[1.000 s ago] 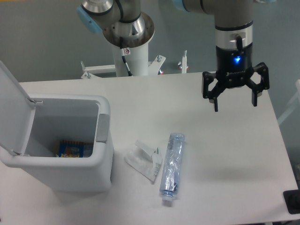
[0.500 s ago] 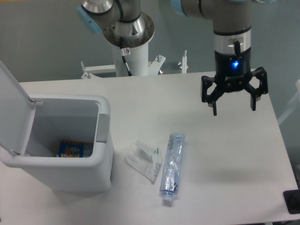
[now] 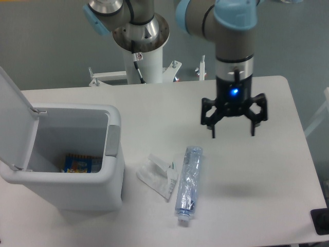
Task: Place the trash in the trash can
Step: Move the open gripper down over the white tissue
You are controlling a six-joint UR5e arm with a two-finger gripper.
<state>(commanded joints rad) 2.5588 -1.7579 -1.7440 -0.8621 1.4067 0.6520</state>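
A crushed clear bluish plastic bottle (image 3: 187, 184) lies on the white table, its white cap toward the front edge. Just left of it, touching or nearly so, rests a crumpled white wrapper (image 3: 158, 175). The light grey trash can (image 3: 72, 157) stands at the left with its lid flipped up; a colourful packet lies on its bottom. My gripper (image 3: 233, 131) hangs open above the table, up and to the right of the bottle, holding nothing.
The arm's white pedestal (image 3: 144, 56) and a metal bracket (image 3: 103, 76) stand beyond the table's far edge. A small black object (image 3: 320, 222) sits at the table's front right corner.
The gripper has moved left and slightly down toward the bottle, still open. Bottle, wrapper and trash can have not moved.
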